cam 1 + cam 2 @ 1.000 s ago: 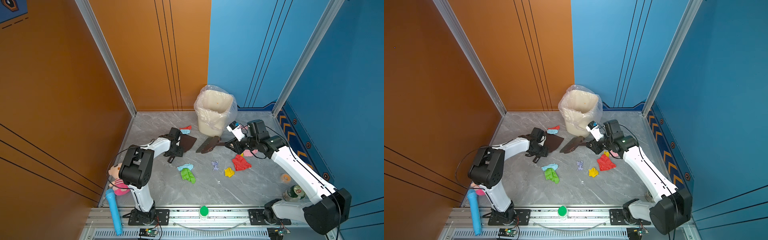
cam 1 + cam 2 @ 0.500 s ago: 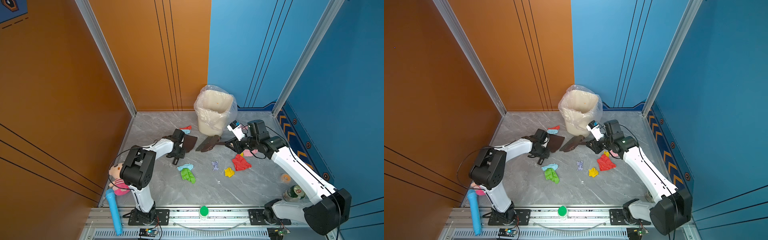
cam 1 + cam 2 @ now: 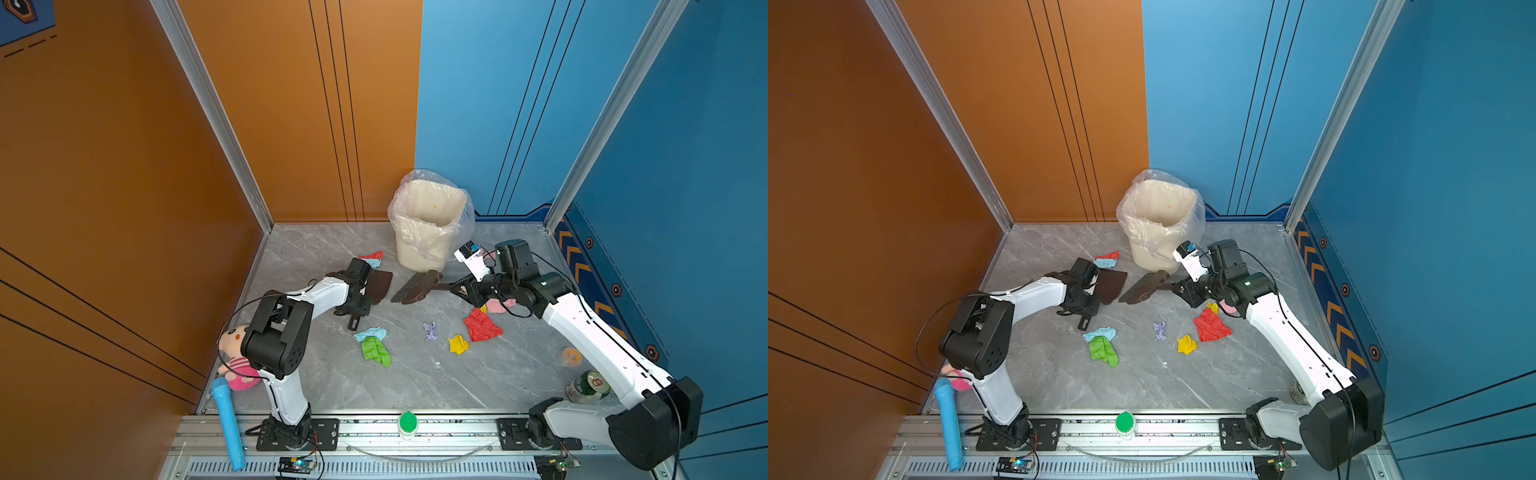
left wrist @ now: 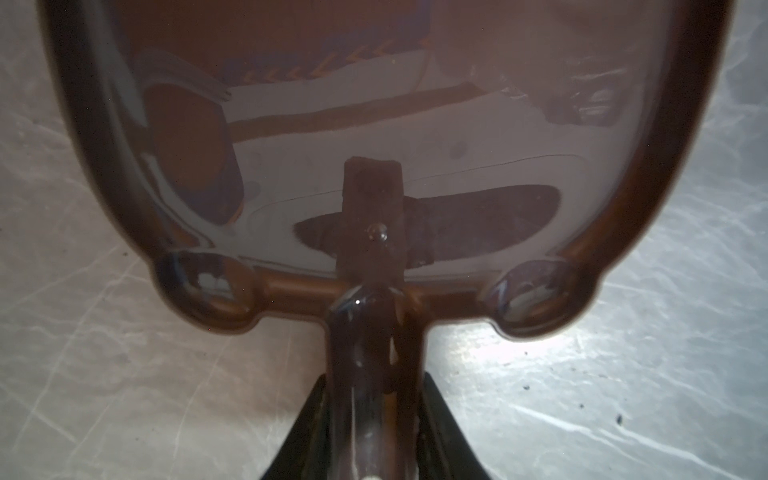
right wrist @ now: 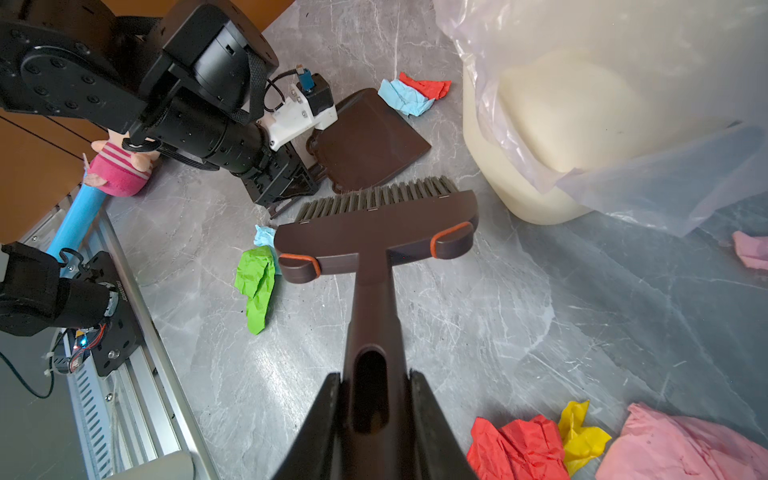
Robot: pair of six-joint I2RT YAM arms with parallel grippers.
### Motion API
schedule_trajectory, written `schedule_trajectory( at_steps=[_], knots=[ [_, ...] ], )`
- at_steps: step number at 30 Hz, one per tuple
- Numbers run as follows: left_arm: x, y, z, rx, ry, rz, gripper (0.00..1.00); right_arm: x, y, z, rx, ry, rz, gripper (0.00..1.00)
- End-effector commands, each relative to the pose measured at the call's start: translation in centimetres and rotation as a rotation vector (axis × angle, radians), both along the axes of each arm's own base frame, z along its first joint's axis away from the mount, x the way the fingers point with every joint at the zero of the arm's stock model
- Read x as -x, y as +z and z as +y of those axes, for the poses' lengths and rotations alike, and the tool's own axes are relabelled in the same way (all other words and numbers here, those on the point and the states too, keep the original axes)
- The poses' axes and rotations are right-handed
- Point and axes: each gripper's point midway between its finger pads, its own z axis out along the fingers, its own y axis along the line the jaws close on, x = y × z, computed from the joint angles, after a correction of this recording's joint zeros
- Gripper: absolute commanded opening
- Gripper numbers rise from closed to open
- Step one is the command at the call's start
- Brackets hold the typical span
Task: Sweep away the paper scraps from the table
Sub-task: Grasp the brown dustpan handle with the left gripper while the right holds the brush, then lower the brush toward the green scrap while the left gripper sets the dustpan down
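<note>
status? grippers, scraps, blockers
Right gripper shut on brush handle. Left gripper closed around dustpan handle. Paper scraps all on table. Nothing blocking.

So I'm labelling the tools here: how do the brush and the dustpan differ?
The brush has a row of bristles on a narrow head; the dustpan is a broad flat scoop without bristles. The brush is clamped in the right gripper, its head raised above the table; the dustpan lies on the table, its handle between the left gripper's fingers. Both are dark brown plastic.

dustpan (image 4: 374, 124) front cut off, plush doll (image 3: 235, 353) half hidden behind left arm
</note>
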Motion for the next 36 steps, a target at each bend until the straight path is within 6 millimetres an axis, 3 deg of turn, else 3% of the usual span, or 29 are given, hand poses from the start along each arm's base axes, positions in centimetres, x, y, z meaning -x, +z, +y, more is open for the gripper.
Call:
schedule_trajectory(
  at_steps=[1, 15, 22, 27, 31, 36],
  knots=[
    [2.6, -2.4, 0.4, -0.04, -0.009, 0.113, 0.14, -0.7, 2.2, 1.1, -0.05, 0.021, -0.074, 0.0],
    [2.4, -1.4, 0.4, -0.023, 0.013, 0.081, 0.09, -0.3, 1.4, 3.0, -0.017, 0.051, -0.119, 0.0],
    [2.4, 0.1, 1.5, -0.003, 0.074, 0.044, 0.1, 2.5, -1.5, 5.1, 0.05, 0.191, -0.076, 0.0],
    [3.5, 0.4, 2.9, 0.008, 0.114, 0.057, 0.0, 4.8, -3.2, 7.8, 0.045, 0.294, -0.098, 0.0],
    [3.9, 0.8, 3.5, 0.019, 0.136, 0.054, 0.0, 7.0, -4.2, 10.2, 0.05, 0.37, -0.129, 0.0],
    [4.1, 1.3, 3.8, 0.016, 0.141, 0.045, 0.0, 7.3, -6.4, 10.4, 0.141, 0.365, -0.131, 0.0]
  ],
)
